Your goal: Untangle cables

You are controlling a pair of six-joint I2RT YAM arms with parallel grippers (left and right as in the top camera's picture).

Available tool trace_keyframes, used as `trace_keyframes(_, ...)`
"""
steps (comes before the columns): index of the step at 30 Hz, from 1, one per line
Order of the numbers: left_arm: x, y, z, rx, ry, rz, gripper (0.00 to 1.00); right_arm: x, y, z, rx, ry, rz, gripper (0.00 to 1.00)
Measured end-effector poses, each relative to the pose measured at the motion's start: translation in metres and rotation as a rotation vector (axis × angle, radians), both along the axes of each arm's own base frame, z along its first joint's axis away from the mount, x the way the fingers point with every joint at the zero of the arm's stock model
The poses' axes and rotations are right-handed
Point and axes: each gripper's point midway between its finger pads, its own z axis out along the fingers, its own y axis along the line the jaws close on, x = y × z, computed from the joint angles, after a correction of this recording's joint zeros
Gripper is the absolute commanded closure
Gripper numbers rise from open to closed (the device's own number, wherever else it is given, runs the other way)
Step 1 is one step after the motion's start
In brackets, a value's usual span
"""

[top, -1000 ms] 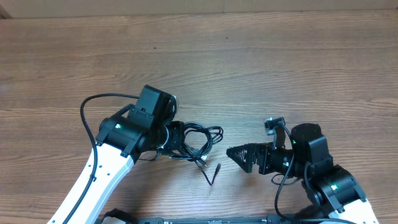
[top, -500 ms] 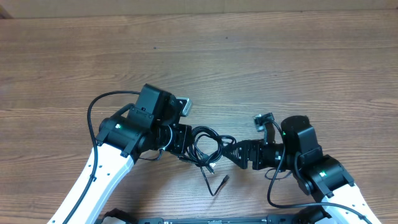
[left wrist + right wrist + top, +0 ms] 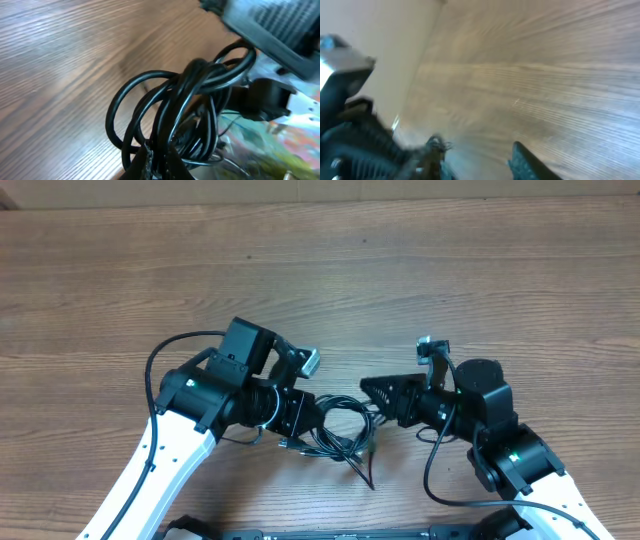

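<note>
The cables (image 3: 340, 428) are thin black cords looped into one bundle near the table's front, with a loose plug end (image 3: 367, 477) trailing toward the front edge. My left gripper (image 3: 303, 418) is shut on the bundle's left side. In the left wrist view the cables (image 3: 186, 95) rise in tangled loops from the left gripper (image 3: 159, 165). My right gripper (image 3: 372, 398) points left at the bundle's upper right edge. In the blurred right wrist view the right gripper (image 3: 480, 161) has its fingers apart, with only wood showing between them.
The wooden table (image 3: 400, 280) stretches back behind both arms. The left arm's own thick black wire (image 3: 155, 365) arcs out to the left. The left arm's camera mount (image 3: 305, 360) sits just behind the bundle, close to the right gripper.
The right gripper came left and back to the bundle while its jaws narrowed. The left gripper carried the bundle slightly right and turned. The loose end swung to the right.
</note>
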Motion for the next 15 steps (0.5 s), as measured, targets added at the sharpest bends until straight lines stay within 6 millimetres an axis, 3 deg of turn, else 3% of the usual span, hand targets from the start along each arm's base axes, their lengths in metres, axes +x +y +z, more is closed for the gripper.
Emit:
trace_keyframes(2, -0.003, -0.003, 0.003, -0.025, 0.000, -0.023, 0.96, 0.006, -0.003, -0.004, -0.014, 0.007, -0.033, 0.64)
trace_keyframes(8, -0.002, -0.004, 0.004, -0.031, -0.014, -0.038, 0.95, 0.016, -0.007, -0.022, -0.056, 0.050, -0.083, 0.48)
trace_keyframes(15, 0.008, 0.007, -0.006, 0.055, -0.042, 0.015, 0.96, 0.018, -0.009, -0.012, -0.071, -0.001, -0.082, 0.38)
